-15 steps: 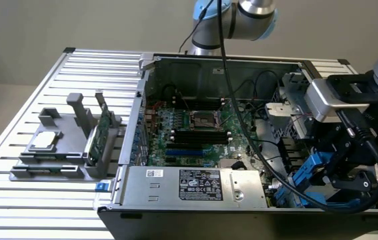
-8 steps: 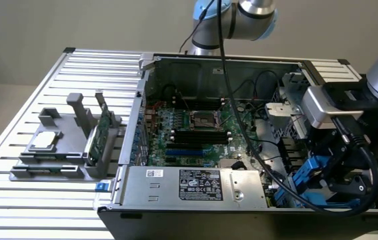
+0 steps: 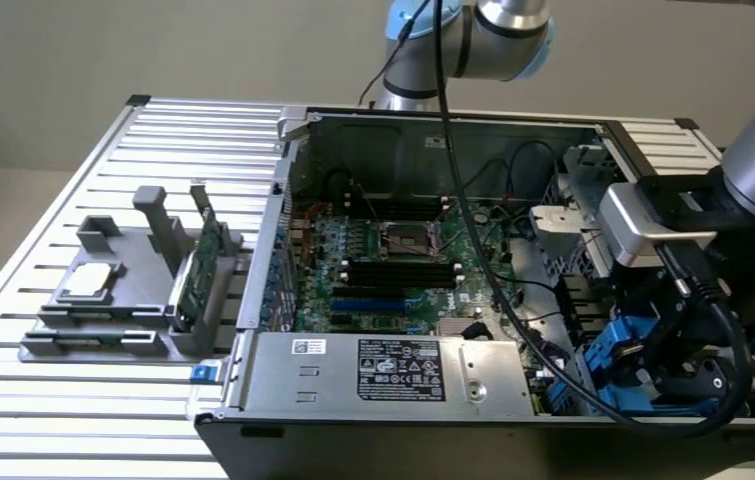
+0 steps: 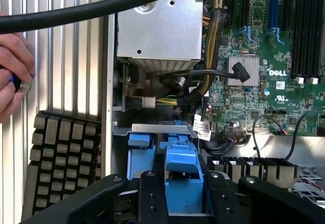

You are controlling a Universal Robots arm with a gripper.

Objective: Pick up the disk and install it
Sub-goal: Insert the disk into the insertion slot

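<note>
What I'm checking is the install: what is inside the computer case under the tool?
The disk, showing blue rails, is in the case corner beneath the tool, beside cables and the motherboard. Its metal body and the bay below are covered.

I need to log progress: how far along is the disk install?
Done: pickup looks complete; the disk, blue rails showing, is down at the drive bay of the computer case. In hand: the gripper sits right over its rails. Left: seating; I cannot tell whether it is fully in.
</note>
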